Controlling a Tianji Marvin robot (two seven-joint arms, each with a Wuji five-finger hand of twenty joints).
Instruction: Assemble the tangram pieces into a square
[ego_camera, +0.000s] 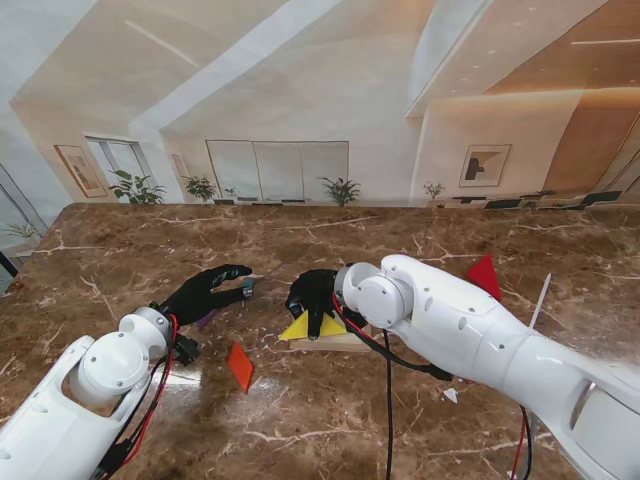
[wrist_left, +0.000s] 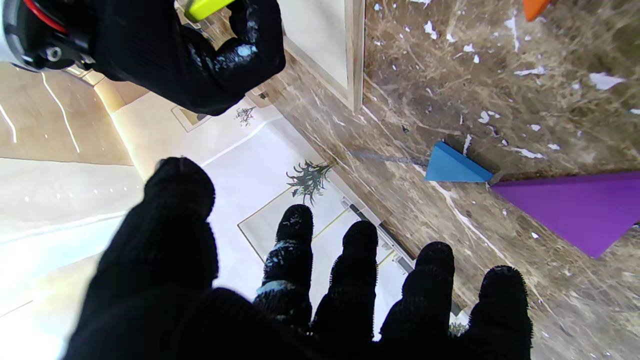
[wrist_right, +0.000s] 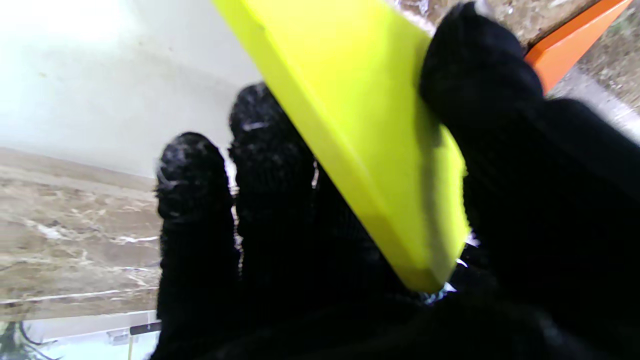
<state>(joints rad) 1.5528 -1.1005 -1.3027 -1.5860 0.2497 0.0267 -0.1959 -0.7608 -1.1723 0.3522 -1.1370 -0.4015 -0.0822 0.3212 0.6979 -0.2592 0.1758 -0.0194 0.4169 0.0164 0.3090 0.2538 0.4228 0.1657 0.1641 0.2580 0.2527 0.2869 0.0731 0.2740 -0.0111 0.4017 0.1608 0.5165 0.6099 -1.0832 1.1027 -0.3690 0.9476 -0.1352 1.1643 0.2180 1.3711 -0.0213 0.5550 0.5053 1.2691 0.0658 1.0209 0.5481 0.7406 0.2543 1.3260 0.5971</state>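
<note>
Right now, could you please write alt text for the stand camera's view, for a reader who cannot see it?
The right hand grips a yellow triangle over a pale wooden tray on a brown marble table. The left hand is open above a purple piece, with an orange piece nearer to me and a red triangle at the right.

In the stand view, the right hand (ego_camera: 313, 293) covers the far part of the yellow piece (ego_camera: 312, 327), the wooden tray (ego_camera: 335, 343) beneath it shows only a thin strip, and the purple piece (ego_camera: 207, 319) is almost wholly hidden under the left hand (ego_camera: 205, 292). The red piece (ego_camera: 485, 275), right of centre, is just beyond the right arm. In the left wrist view, the orange piece (wrist_left: 535, 7) is cut off at the upper right corner; the blue piece (ego_camera: 248, 289) is too small in the stand view to judge its shape.
</note>
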